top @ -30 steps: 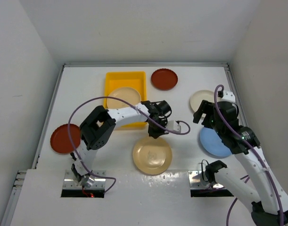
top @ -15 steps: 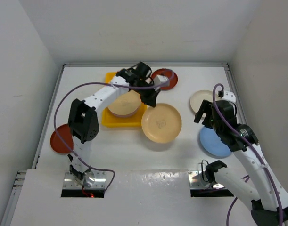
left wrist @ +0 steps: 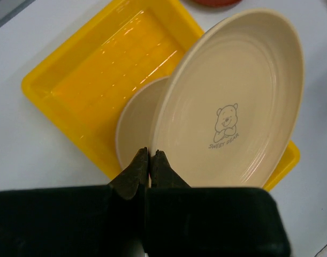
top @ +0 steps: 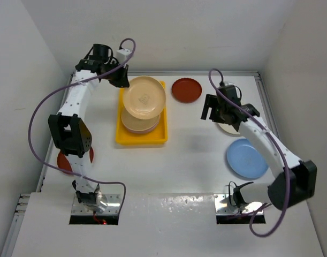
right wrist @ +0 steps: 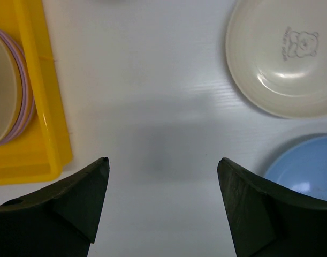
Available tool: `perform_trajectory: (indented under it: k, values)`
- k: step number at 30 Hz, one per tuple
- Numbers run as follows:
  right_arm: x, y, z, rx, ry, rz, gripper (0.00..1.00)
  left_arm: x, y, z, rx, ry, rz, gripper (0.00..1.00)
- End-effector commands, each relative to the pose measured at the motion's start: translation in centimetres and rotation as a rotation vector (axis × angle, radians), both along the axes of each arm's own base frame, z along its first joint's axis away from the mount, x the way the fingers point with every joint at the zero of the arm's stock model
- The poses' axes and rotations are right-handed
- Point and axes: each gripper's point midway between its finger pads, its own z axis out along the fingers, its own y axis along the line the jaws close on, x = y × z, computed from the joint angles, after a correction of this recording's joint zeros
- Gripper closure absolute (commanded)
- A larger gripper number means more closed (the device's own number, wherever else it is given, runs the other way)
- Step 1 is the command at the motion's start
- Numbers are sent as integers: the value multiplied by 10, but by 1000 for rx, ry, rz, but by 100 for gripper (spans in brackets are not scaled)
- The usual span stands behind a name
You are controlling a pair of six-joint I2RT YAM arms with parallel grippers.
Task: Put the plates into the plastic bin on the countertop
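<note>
My left gripper (top: 123, 80) is shut on the rim of a tan-yellow plate (top: 144, 97) and holds it tilted over the far half of the yellow plastic bin (top: 123, 136). In the left wrist view the fingertips (left wrist: 151, 152) pinch the plate (left wrist: 233, 101) above the bin (left wrist: 99, 64), where another plate (left wrist: 139, 123) lies. A stack of plates (top: 139, 124) sits in the bin's near half. My right gripper (top: 212, 110) is open and empty over the countertop (right wrist: 162, 160), between the bin (right wrist: 37, 107) and a cream plate (right wrist: 283, 59).
A dark red plate (top: 186, 90) lies at the back beside the bin. Another dark red plate (top: 67, 160) lies at the left, partly behind my left arm. A light blue plate (top: 248, 158) lies at the right, near the cream plate (top: 227, 126). White walls bound the countertop.
My left arm carried the tan-yellow plate from the front middle of the countertop up and back to above the bin. My right gripper moved back and leftward, away from the light blue plate.
</note>
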Motion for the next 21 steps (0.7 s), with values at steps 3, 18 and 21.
perform_trajectory:
  k: [3,18,21]
  values:
    - [53,30,12,87,-17,105,19,12,26,-33,-58,94,69,100]
    - [93,24,-8,166,96,29,20,33,56,-105,-13,199,120,97]
    - [89,11,-17,212,117,-25,20,32,60,-110,14,195,116,86]
